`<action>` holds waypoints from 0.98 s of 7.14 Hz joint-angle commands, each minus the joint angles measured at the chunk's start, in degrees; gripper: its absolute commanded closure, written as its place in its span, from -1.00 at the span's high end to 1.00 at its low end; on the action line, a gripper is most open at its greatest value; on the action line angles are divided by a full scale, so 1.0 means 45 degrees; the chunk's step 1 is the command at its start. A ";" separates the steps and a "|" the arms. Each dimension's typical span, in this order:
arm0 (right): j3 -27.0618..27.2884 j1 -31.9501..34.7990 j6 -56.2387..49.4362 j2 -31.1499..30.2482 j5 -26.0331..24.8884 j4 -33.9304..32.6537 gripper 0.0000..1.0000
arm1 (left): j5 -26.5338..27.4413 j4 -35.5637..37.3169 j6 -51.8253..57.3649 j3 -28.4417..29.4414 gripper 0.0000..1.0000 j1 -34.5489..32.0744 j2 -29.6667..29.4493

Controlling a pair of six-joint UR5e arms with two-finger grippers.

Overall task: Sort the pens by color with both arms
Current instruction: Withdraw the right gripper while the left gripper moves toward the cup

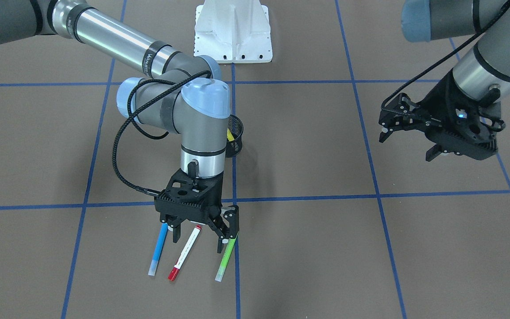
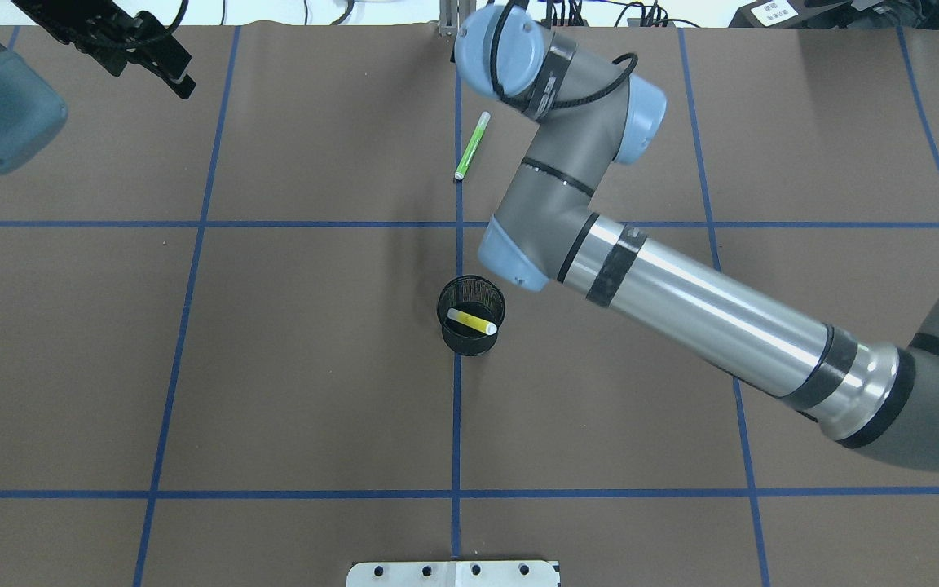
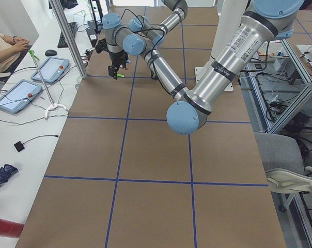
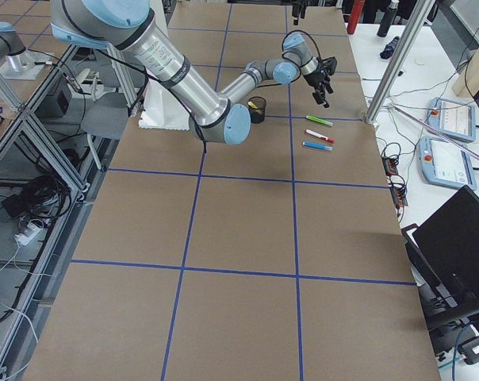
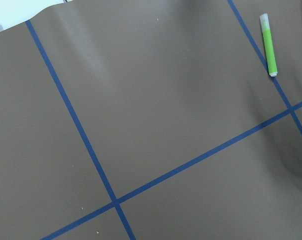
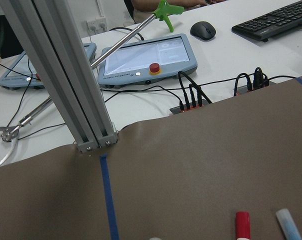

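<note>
Pens lay on a brown table [image 1: 308, 146] gridded with blue tape, beneath two arms. The right arm [image 2: 706, 310] reached far across it, and lettering on its silver tube was too small to read. At its end the right gripper [image 1: 198, 239] hung spread wide and empty over a row of three. The left gripper [image 1: 407, 144], also spread wide and empty, hung well off to the left. A black mesh cup [image 2: 472, 318] at mid-table held the yellow pen [image 2: 472, 320]. Only the front and right views showed the whole far row: blue pen [image 1: 157, 250], white pen with red ends [image 1: 185, 253] and green pen [image 1: 226, 259], side by side but apart. Overhead, the right arm hid all but the green.
</note>
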 commanded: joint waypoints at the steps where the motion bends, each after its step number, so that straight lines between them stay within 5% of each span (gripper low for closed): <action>1: 0.1100 0.2013 -0.2598 -0.0387 0.4113 -0.1547 0.99 | 0.0338 0.0059 -0.2697 -0.0284 1.00 0.0896 -0.0431; 4: 0.1961 0.4516 -0.6779 -0.2240 0.8319 -0.1568 0.99 | 0.0731 0.0468 -0.6835 -0.0051 1.00 0.2652 -0.1504; 6: 0.2680 0.5514 -0.9145 -0.3722 0.9226 -0.1568 0.99 | 0.2986 0.1654 -0.9496 0.0105 1.00 0.4891 -0.2712; 7: 0.2705 0.5886 -1.0644 -0.4214 0.9576 -0.1588 0.99 | 0.3016 0.1913 -1.0280 0.0474 1.00 0.5117 -0.3261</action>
